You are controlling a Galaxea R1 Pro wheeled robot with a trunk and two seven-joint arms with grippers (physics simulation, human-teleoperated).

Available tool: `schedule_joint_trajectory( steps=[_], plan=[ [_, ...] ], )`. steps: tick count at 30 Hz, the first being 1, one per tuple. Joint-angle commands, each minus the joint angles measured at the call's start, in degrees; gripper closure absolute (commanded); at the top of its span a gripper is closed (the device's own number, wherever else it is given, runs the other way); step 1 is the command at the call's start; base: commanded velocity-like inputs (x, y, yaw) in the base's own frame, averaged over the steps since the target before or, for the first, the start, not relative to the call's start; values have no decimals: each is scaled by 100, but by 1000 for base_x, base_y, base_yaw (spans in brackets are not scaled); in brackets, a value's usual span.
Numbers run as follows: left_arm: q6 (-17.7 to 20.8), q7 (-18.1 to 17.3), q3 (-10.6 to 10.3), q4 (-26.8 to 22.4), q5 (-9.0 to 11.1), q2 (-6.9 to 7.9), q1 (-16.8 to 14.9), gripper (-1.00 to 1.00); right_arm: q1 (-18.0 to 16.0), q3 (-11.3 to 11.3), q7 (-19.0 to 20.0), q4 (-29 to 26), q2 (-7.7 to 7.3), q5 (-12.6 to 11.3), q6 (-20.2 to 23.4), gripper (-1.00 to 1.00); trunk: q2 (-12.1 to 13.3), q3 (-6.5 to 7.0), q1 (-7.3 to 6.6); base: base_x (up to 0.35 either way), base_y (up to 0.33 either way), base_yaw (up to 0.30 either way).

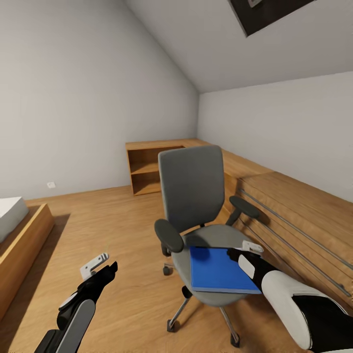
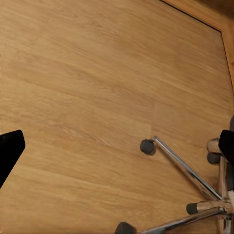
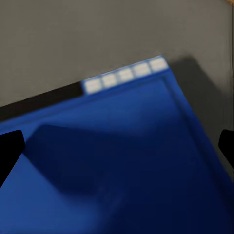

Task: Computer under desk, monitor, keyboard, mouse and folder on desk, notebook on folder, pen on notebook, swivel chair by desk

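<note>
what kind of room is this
Probably an attic bedroom that doubles as a study: a sloped white ceiling, the corner of a wood-framed bed, a low light-wood shelf unit, and a grey padded swivel chair holding a flat blue folder.

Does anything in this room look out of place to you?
Yes: a blue folder lies flat on the swivel chair seat, an odd spot for paperwork. Its front corner juts slightly past the seat edge. The right gripper hovers just above it.
</note>
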Motion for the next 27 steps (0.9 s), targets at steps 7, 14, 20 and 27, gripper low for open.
schedule_joint_trajectory(
  steps=[7, 14, 20, 27],
  plan=[
    [9, 49, -12, 0, 39, 6, -2, -100, 2, 10, -22, -13, 0, -27, 32, -100, -3, -6, -2, -222, 0, 0],
    [9, 50, -10, 1, 39, 6, -2, -100, 0, 10, -22, -13, 5, -27, 32, -100, -3, -6, -2, -36, 0, 0],
    [9, 50, -16, 3, 39, 6, -2, -100, 0, 11, -22, -13, 2, -27, 32, -100, -3, -6, -2, -197, 0, 0],
    [9, 48, -18, 17, 39, 6, -4, -100, 0, 11, -22, -20, 0, -27, 32, -100, -3, -6, -2, -142, 0, 0]
  ],
)
